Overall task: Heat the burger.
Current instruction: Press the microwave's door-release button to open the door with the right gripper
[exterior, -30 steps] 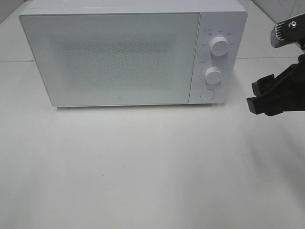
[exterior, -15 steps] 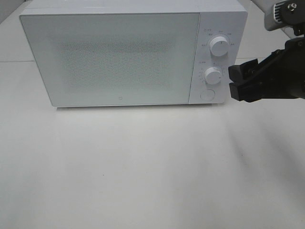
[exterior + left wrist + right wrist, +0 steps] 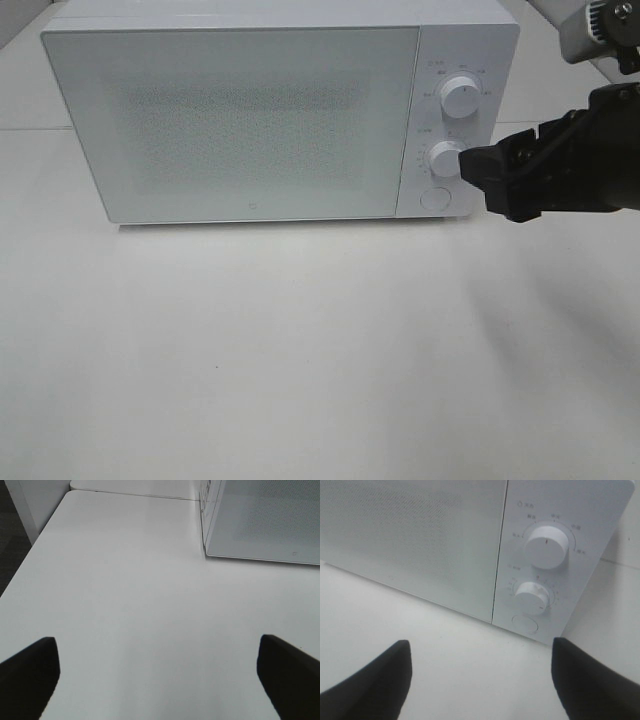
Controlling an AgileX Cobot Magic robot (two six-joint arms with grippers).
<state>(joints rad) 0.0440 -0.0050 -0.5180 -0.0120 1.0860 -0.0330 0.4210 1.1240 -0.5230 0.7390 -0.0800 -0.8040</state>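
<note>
Now: microwave (image 3: 250, 120) door shut, burger unseen; right jaws apart near lower knob (image 3: 447, 158); left jaws apart.

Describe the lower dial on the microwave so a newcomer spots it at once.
On the white box-shaped microwave, look at the control strip on its right side. The small white lower dial is the middle control: beneath the larger upper dial, above the flat round button.

the right gripper (image 3: 481, 647), jaws spread wide, faces a white microwave (image 3: 420, 540) with a large knob (image 3: 546, 546), small knob (image 3: 531, 598) and round button (image 3: 525, 624).
</note>
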